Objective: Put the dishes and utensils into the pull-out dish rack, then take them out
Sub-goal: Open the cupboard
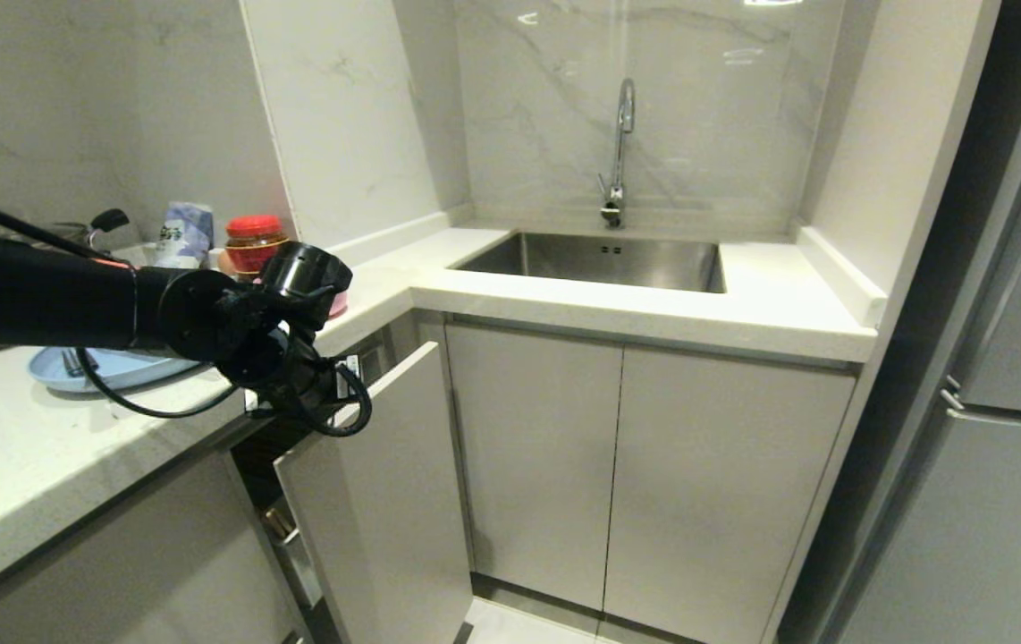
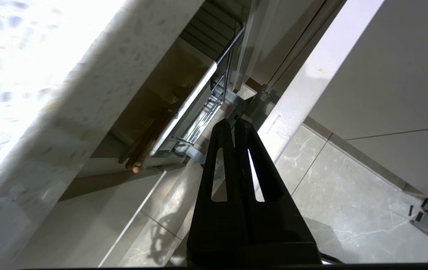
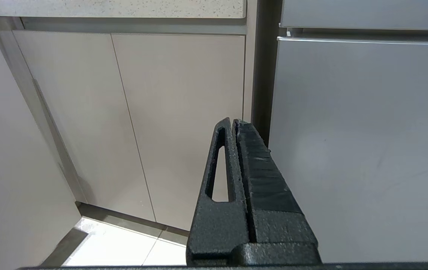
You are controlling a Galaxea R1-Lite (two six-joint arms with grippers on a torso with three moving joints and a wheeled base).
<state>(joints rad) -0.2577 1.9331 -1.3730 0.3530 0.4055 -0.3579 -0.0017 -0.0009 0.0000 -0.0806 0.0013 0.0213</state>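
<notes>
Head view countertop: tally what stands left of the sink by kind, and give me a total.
Dishes: 2, the light blue plate and the pink bowl
Utensils: 1, the fork on the plate
Containers: 2, the red-lidded jar and the pale packet
Pots: 1, the black-knobbed pot, partly hidden
Total: 6

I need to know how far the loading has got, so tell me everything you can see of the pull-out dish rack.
The pull-out dish rack is drawn partly out from under the pale stone countertop, its flat pale front panel standing out from the cabinet line. Behind the panel the left wrist view shows chrome wire framing, a white holder edge and brown wooden sticks lying inside; whether these are chopsticks I cannot tell. No plate or bowl shows in it. The left gripper, fingers shut and empty, hangs just behind the panel's top edge; contact is unclear.
</notes>
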